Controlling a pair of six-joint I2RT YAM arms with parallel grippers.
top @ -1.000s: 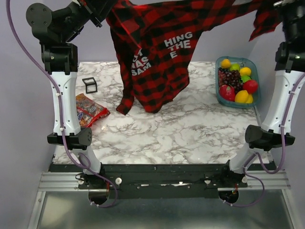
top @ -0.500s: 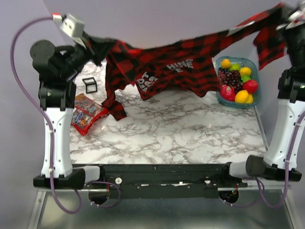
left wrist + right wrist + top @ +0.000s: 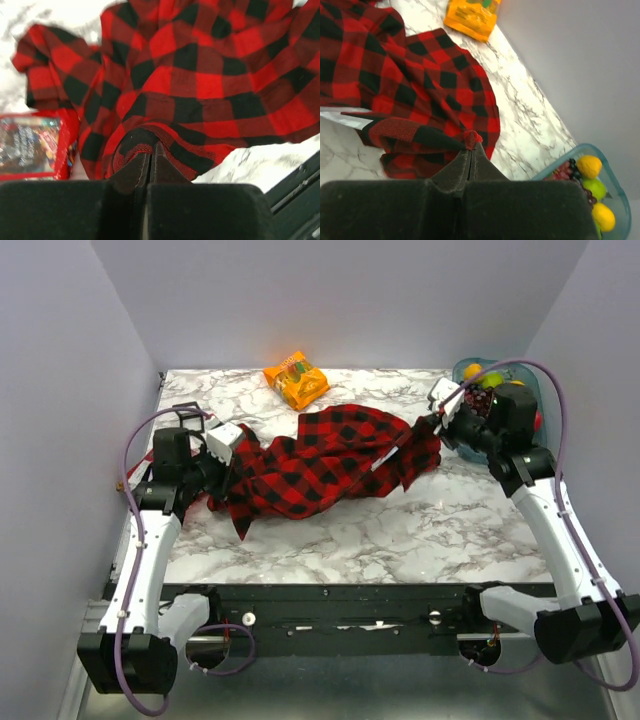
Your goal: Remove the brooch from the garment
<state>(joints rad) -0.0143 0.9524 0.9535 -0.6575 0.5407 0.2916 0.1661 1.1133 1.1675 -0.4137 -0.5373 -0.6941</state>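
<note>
The red-and-black plaid garment [image 3: 325,460] lies bunched on the marble table between my two grippers. Its white lettering is hidden in the folds. My left gripper [image 3: 232,462] is shut on a fold at the garment's left end [image 3: 145,140]. My right gripper [image 3: 428,425] is shut on a fold at its right end [image 3: 472,139]. The cloth fills the left wrist view [image 3: 200,75] and spreads to the upper left in the right wrist view [image 3: 405,75]. No brooch shows in any view.
An orange snack packet [image 3: 296,380] lies at the back, also in the right wrist view [image 3: 470,17]. A teal bowl of fruit [image 3: 490,375] stands at the back right behind the right wrist. A red candy packet [image 3: 30,145] lies under the garment's left edge. A small black frame [image 3: 185,416] sits far left.
Both arms have come down from high up. The garment, held stretched in the air before, now lies crumpled on the table. The orange packet has come into view.
</note>
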